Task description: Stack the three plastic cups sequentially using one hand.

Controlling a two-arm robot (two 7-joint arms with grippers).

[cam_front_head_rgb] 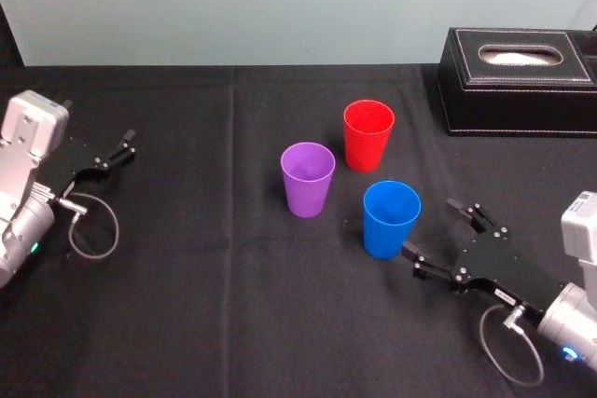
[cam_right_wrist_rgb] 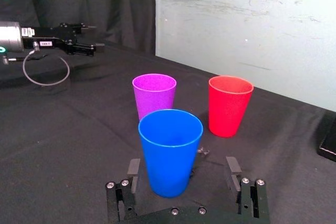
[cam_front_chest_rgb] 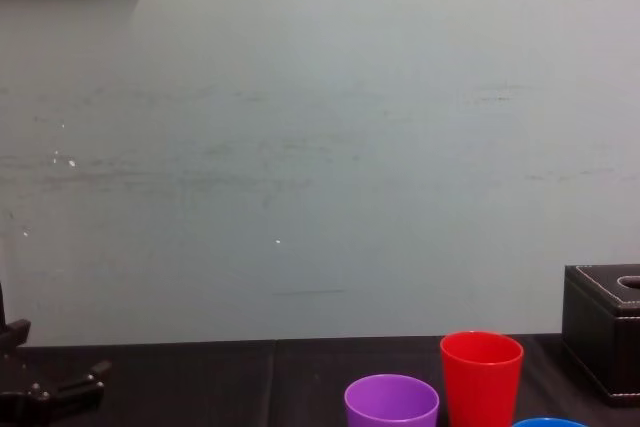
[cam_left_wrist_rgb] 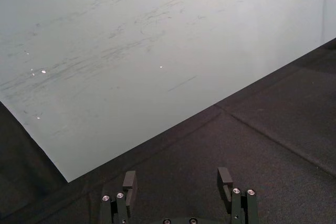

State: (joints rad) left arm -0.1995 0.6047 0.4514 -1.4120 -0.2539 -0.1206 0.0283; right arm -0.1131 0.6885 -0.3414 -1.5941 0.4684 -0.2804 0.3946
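Three plastic cups stand upright and apart on the black table. The red cup is farthest back, the purple cup is to its left and nearer, and the blue cup is nearest. My right gripper is open just right of the blue cup, fingers pointing at it without touching. In the right wrist view the blue cup stands just ahead of the open right gripper, with the purple cup and red cup behind. My left gripper rests open at the table's left, holding nothing.
A black leather-look tissue box sits at the back right, behind the red cup. A pale wall runs along the table's far edge. Open black cloth lies between the cups and the left arm. A grey cable loops beside the left wrist.
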